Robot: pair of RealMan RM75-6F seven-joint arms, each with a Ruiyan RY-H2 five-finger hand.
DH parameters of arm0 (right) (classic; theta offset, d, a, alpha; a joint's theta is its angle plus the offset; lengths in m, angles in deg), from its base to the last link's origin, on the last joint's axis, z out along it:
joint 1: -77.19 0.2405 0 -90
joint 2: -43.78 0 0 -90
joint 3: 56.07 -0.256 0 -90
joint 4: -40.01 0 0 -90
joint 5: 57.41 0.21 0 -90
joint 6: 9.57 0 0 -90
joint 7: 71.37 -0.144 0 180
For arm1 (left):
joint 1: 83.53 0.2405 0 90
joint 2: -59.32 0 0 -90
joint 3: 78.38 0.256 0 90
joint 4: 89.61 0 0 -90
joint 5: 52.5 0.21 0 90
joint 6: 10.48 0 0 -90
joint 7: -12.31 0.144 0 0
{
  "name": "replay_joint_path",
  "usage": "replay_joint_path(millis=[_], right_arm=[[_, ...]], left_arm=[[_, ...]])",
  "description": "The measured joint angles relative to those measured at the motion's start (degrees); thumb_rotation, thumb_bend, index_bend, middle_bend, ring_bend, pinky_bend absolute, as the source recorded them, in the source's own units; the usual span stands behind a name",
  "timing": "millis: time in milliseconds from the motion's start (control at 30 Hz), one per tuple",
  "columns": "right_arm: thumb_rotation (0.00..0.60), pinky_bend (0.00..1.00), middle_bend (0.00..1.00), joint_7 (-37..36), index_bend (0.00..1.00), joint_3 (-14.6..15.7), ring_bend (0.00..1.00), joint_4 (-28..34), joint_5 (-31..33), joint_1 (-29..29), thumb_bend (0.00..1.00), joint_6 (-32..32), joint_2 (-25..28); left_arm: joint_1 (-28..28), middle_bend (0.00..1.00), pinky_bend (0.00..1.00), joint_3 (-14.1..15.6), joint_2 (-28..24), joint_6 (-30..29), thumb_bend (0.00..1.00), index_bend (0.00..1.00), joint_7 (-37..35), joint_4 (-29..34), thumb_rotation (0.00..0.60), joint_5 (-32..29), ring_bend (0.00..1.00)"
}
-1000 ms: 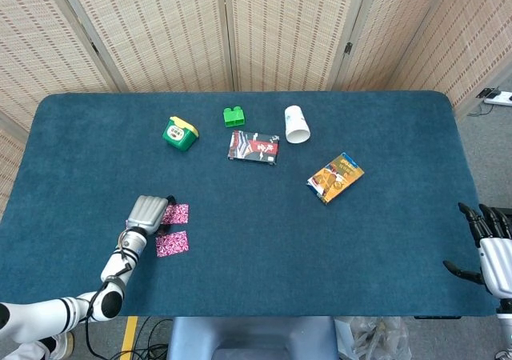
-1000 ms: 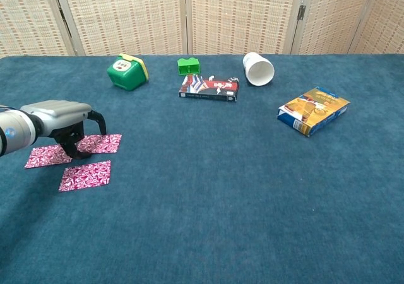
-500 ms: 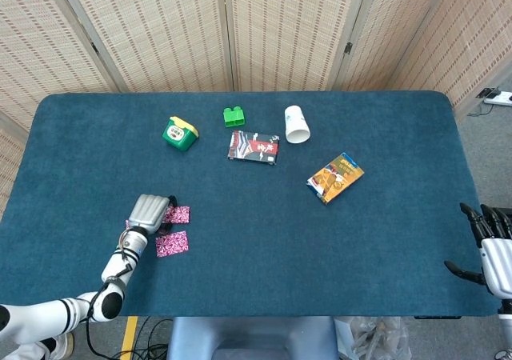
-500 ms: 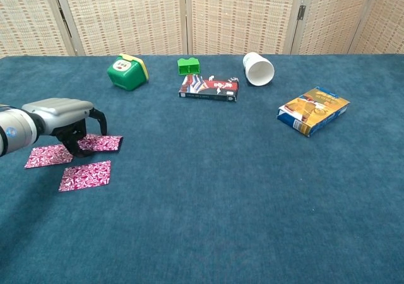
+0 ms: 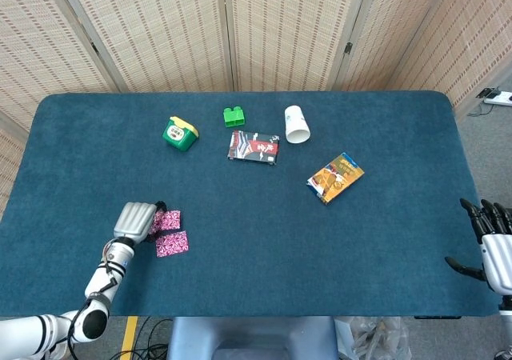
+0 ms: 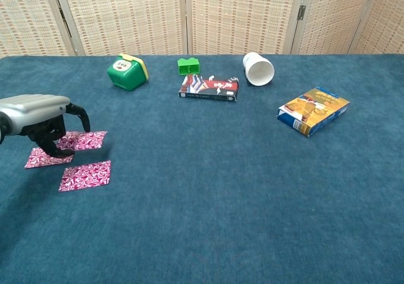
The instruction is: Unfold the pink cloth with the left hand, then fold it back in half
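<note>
The pink cloth (image 6: 85, 140) is held just above the blue table near its left front, partly under my left hand (image 6: 38, 110). The hand's fingers curl down onto the cloth's middle and grip it; a second pink cloth lies below the hand. In the head view the left hand (image 5: 136, 218) covers only the cloth's left edge, leaving most of the cloth in view to its right. A third pink cloth (image 6: 85, 175) lies just in front, untouched. My right hand (image 5: 494, 244) hangs off the table's right front corner, fingers apart, holding nothing.
At the back stand a green container (image 6: 128, 71), a green block (image 6: 188, 65), a dark flat packet (image 6: 209, 88) and a tipped white cup (image 6: 259, 69). An orange box (image 6: 313, 110) lies to the right.
My left hand has moved left and toward the table's front, and the cloth's right edge has moved left with it. The right hand has barely moved.
</note>
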Motion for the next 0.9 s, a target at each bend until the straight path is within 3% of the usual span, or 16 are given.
replay_joint_path(millis=[267,900], right_arm=[[0.6,0.0,0.19,0.68,0.05,-0.6,0.01,1.17,-0.42,0.59,0.0,0.23,1.09],[0.6,0.0,0.19,0.77,0.05,-0.09,0.01,1.49,0.05,0.12,0.0,0.27,1.0]], left_arm=[[2.5,0.98,1.0,1.31,-1.28,-3.22,0.36,0.32,0.98,5.01,0.6,1.08,0.96],[4.33,0.98,1.0,2.15,3.83,-5.94,0.36,0.31,4.99,6.12,0.6,-0.04,0.96]])
